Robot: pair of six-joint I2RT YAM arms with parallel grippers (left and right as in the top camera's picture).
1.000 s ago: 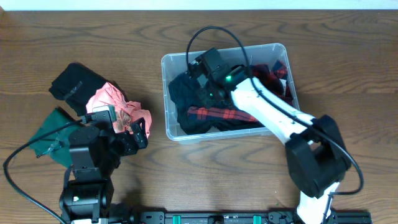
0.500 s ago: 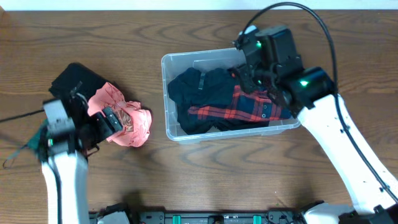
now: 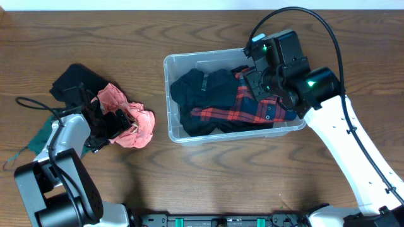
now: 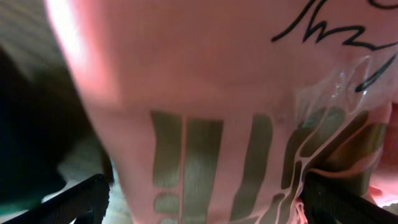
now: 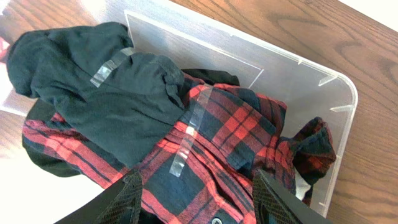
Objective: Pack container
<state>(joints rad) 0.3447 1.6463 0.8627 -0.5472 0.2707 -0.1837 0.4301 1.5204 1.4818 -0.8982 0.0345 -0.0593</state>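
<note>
Left jaws newly down over pink shirt, wide, well apart from container; right jaws part open, empty, above it

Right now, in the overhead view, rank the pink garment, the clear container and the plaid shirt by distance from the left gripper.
1. Pink garment: right at the left gripper, on the table's left side.
2. Container: further right, its left wall nearest.
3. Plaid shirt: farthest, inside the container's right part.
</note>
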